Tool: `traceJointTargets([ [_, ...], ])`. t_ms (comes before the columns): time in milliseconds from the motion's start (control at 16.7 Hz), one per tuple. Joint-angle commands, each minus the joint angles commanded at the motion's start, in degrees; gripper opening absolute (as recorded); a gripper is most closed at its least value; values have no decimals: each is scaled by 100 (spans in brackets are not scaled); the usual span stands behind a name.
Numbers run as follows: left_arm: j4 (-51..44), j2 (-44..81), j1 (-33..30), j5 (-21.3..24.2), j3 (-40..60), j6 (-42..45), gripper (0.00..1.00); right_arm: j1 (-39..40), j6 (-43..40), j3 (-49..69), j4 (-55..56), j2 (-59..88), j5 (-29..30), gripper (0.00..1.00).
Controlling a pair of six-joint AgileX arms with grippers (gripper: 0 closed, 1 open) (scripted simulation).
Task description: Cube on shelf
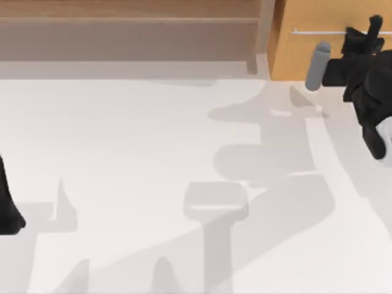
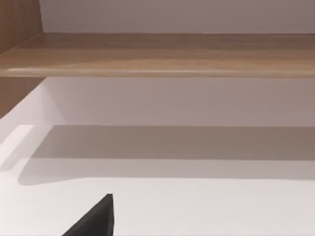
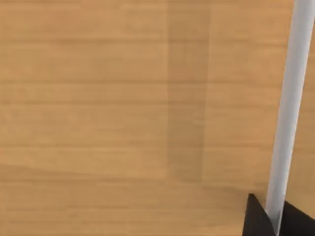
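Orange-tan cabinet [image 1: 294, 55], metal handle [image 3: 288, 113]

Right arm [image 1: 367, 92]: matte black, blocky links, grey cylindrical segment, pale grey patch. Left arm [image 1: 7, 208]: black, tapered shape.

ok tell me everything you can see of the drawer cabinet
The drawer cabinet is orange-tan wood with horizontal grain and stands at the table's far right, right beside the shelf's upright side panel. A thin metal bar handle runs across its front. The right gripper is at that handle, its dark fingertips on either side of the bar.
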Motion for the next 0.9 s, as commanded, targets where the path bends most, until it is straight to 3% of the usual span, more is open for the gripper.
traceJointTargets([
  [300, 0, 0, 0, 0, 0, 0, 100, 22, 21, -105, 38, -50, 24, 0],
  [660, 0, 0, 0, 0, 0, 0, 100, 173, 12, -1415, 742, -599, 174, 0],
  [900, 0, 0, 0, 0, 0, 0, 100, 222, 26, -1650, 907, -707, 199, 0],
])
